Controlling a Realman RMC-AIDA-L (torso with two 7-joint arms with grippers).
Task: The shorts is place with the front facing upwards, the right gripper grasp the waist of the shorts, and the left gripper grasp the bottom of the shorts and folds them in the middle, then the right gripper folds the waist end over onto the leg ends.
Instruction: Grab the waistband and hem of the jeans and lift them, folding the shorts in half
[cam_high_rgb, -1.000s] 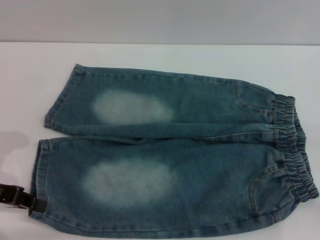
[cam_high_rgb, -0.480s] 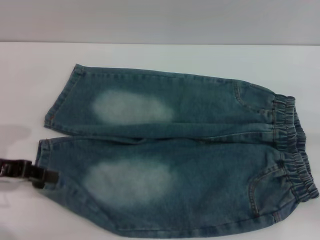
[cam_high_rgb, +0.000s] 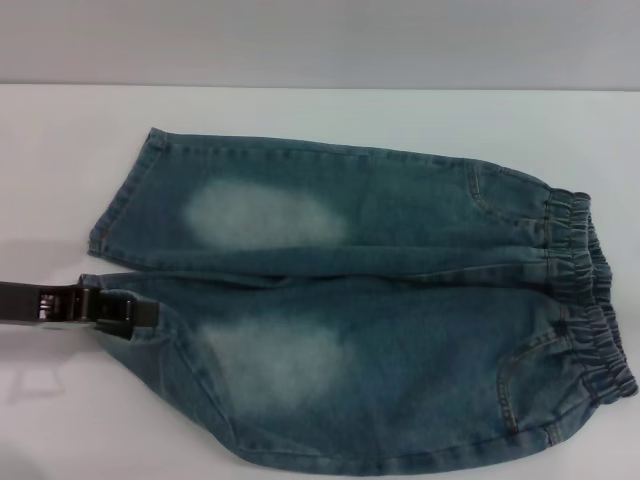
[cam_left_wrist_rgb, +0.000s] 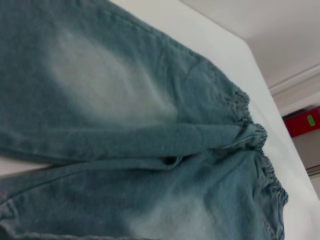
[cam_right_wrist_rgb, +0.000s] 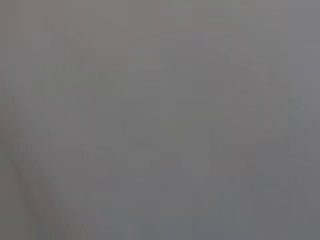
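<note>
The left gripper (cam_high_rgb: 135, 312) is reaching in from the left edge, fingers pinched together on the hem of the near leg of the shorts (cam_high_rgb: 380, 300), and that corner is lifting and drawing inward over the denim. The shorts are lying front up on the white table (cam_high_rgb: 320, 110), waistband (cam_high_rgb: 590, 300) pointing right, far leg flat. The right gripper is showing nowhere; its wrist view is giving only grey.
</note>
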